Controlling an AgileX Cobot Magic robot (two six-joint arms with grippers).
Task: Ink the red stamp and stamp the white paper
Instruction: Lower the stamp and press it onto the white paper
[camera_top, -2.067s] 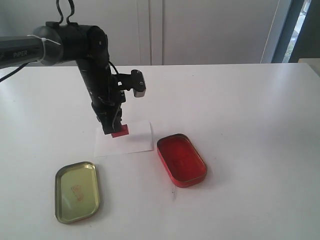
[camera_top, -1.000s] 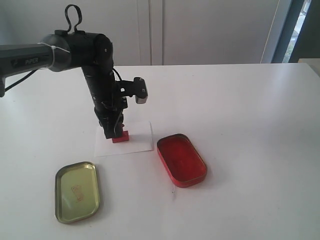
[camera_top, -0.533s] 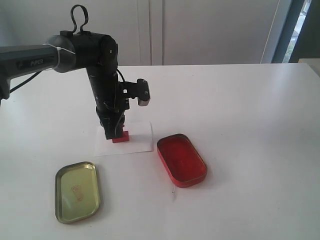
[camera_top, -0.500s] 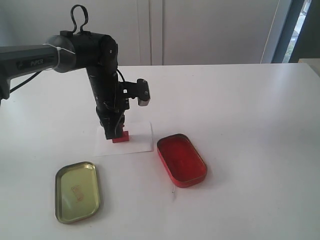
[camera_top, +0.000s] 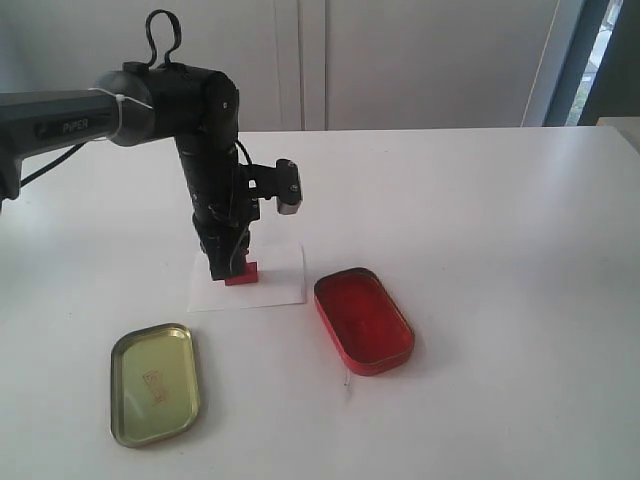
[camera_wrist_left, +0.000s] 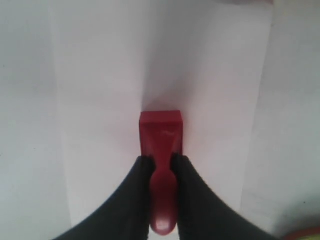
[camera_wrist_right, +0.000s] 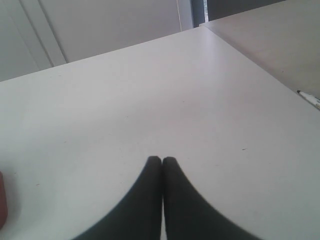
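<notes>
1. Far left, toward the front: a gold tin lid (camera_top: 155, 384) lies hollow side up on the white table (camera_top: 500, 250), close to the front left corner of the white paper.
2. Next, the left gripper (camera_top: 228, 268) points straight down. Its fingers (camera_wrist_left: 137, 185) are pinched on the narrow handle of the red stamp (camera_top: 241, 274), one on each side. The block base sticks out past the fingertips and sits flat on the white paper (camera_top: 275, 280), roughly mid-sheet.
3. Just right of the paper sits the open red ink tin (camera_top: 364, 320).
4. The right gripper (camera_wrist_right: 162, 161) only shows in its own wrist view, fingers pressed together on nothing, above bare table.
</notes>
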